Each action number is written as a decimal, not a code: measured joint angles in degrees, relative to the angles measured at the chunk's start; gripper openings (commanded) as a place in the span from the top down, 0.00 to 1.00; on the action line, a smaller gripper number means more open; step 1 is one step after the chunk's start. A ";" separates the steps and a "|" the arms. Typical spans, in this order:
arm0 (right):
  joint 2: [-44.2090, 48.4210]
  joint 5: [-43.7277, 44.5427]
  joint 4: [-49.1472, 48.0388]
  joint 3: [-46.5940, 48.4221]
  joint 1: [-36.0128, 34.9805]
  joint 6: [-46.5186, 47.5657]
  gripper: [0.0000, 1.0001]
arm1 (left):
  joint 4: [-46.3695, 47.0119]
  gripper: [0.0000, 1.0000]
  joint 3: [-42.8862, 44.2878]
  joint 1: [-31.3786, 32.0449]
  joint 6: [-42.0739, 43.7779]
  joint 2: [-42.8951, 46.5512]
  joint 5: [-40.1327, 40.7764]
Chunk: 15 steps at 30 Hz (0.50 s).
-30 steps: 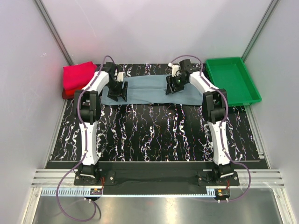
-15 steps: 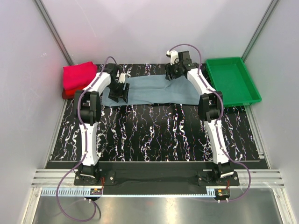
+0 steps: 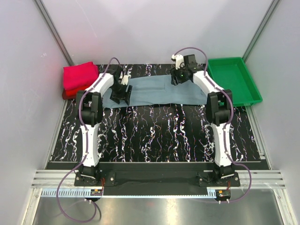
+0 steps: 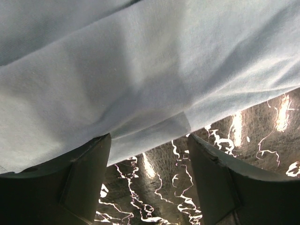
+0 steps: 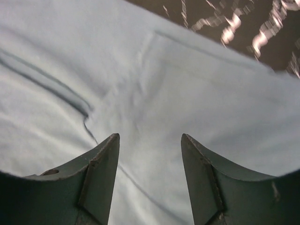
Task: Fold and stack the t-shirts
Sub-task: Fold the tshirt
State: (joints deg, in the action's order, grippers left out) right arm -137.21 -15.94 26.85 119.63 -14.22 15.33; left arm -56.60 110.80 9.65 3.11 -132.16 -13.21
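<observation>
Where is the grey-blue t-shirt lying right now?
In the top view, the grey-blue t-shirt lies flat across the far middle of the table, between the folded pink shirt at far left and the green tray at far right.

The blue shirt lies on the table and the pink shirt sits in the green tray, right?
No. The top view shows the pink shirt on the red shirt at the far left, outside the green tray. The grey-blue shirt does lie on the table.

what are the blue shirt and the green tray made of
The blue shirt looks like soft matte cloth: it creases and lies limp. The green tray is probably smooth moulded plastic: stiff raised rim, even colour.
</observation>
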 measured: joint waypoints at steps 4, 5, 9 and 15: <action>5.73 -0.13 0.26 -6.27 2.69 -1.99 0.37 | -1.22 0.25 -0.28 0.11 0.26 1.01 0.15; 7.19 -0.20 1.09 -7.39 3.61 -2.62 0.37 | -1.79 0.25 -0.37 0.11 0.37 1.70 0.15; 10.08 -1.57 5.35 -7.34 7.50 -6.78 0.37 | -2.93 0.25 -0.59 -0.17 1.14 5.81 0.09; 10.40 -7.02 9.64 -9.20 13.53 -18.23 0.36 | -3.80 0.25 6.58 -1.38 2.89 7.63 0.68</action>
State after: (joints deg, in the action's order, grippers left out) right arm -126.80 -22.96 36.49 110.43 -0.69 -2.90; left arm -60.40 117.38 8.27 6.00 -124.53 -12.53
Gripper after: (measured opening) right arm 0.638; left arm 0.751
